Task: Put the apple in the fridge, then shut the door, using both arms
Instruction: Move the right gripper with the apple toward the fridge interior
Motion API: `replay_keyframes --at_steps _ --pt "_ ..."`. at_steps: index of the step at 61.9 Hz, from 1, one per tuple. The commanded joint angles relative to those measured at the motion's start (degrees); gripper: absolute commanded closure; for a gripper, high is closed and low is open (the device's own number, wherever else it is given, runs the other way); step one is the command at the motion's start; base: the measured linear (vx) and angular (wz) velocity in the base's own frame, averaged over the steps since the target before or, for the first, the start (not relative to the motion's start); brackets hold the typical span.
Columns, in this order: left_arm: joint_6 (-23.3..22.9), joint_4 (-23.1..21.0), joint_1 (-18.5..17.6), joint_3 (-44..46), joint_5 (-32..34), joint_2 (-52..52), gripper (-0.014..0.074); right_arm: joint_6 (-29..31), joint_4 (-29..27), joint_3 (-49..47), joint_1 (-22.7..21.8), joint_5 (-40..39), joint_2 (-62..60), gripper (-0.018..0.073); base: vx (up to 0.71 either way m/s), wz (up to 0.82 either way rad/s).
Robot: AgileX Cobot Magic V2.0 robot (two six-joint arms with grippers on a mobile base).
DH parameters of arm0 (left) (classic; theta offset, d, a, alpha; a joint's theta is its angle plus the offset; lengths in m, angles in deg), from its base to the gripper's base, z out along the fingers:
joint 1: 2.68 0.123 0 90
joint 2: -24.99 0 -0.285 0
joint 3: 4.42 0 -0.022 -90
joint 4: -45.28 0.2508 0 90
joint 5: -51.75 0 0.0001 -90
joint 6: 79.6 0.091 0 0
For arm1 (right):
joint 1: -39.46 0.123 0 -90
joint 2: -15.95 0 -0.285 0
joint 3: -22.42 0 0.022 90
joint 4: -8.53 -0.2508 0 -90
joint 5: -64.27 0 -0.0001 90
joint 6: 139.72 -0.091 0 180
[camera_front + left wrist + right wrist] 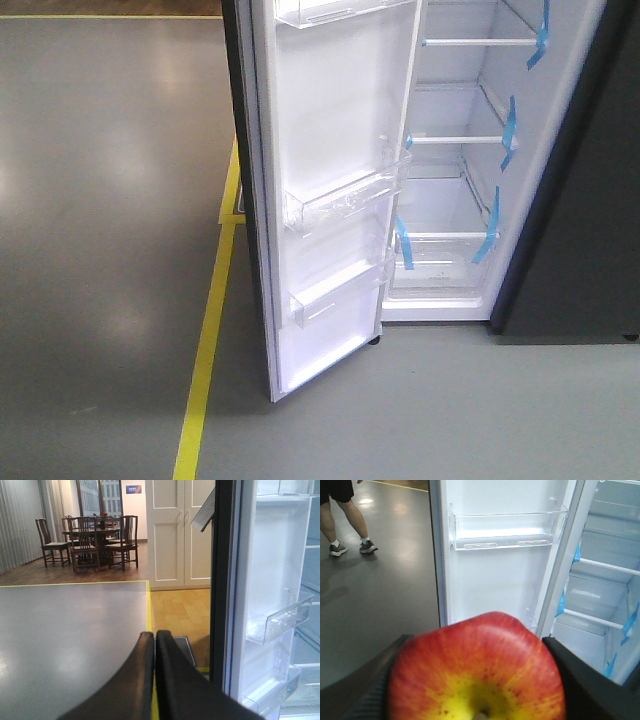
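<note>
The red and yellow apple (477, 672) fills the bottom of the right wrist view, and my right gripper (476, 677) is shut on it, one dark finger on each side. Ahead of it stands the fridge (455, 170), white inside, with its door (330, 190) swung wide open, clear bins showing on the door's inner face. My left gripper (154, 636) is shut on nothing, its two black fingers pressed together. It points past the door's (260, 595) dark outer edge. Neither gripper appears in the front view.
White shelves (478, 42) and a clear drawer (440, 262) with blue tape strips (486, 228) sit inside the fridge. A yellow floor line (208, 330) runs left of the door. A person's legs (347, 517) stand far left. A dining table with chairs (90, 537) is far off.
</note>
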Motion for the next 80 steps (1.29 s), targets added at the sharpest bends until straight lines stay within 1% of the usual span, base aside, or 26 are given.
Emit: replay_keyframes --at_steps 1,80 --pt "-0.6 -0.5 0.0 -1.6 3.9 0.9 0.0603 0.5 -2.0 -1.6 -0.2 -4.0 -0.9 0.0566 0.1 -0.04" --pt "-0.6 -0.5 0.0 -1.6 3.9 0.9 0.0603 0.5 -2.0 -1.6 -0.2 -3.9 -0.9 0.0566 0.08 -0.02"
